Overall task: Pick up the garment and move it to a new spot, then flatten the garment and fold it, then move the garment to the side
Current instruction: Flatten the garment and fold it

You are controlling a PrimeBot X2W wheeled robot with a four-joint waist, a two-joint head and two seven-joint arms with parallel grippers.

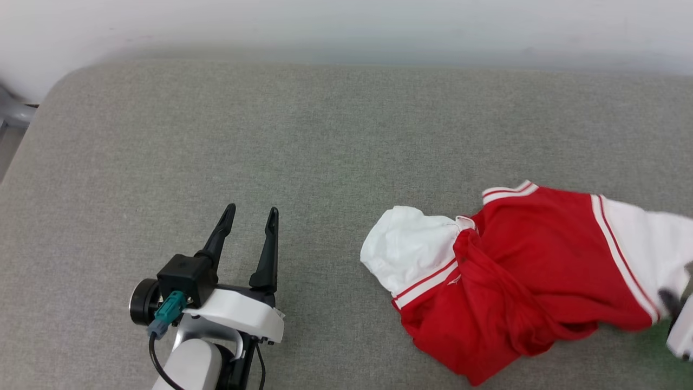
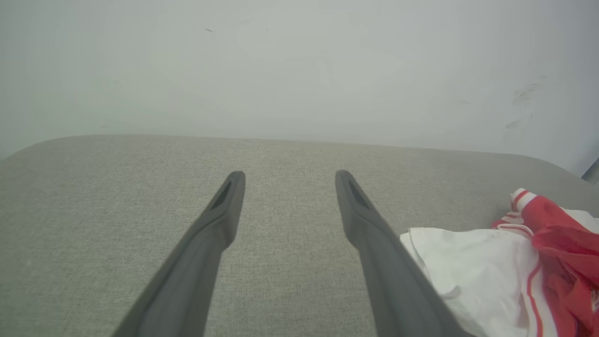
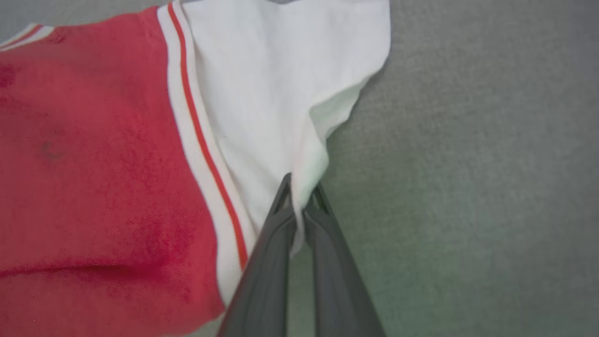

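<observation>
The garment (image 1: 530, 271), a red shirt with white sleeves and striped trim, lies crumpled on the grey cushion at the right of the head view. My right gripper (image 3: 302, 189) is shut on the edge of its white right sleeve (image 3: 281, 93); a dark fingertip and pale housing of that gripper (image 1: 674, 303) peek in at the head view's right edge. My left gripper (image 1: 252, 216) stands open over bare cushion, well left of the garment, with nothing between its fingers. In the left wrist view the garment's other white sleeve (image 2: 472, 271) lies just right of my left gripper (image 2: 290, 180).
The grey fabric cushion (image 1: 270, 135) spans the view, with a pale wall (image 1: 346, 27) behind it. Its rounded left corner (image 1: 59, 86) borders a grey frame part (image 1: 13, 111).
</observation>
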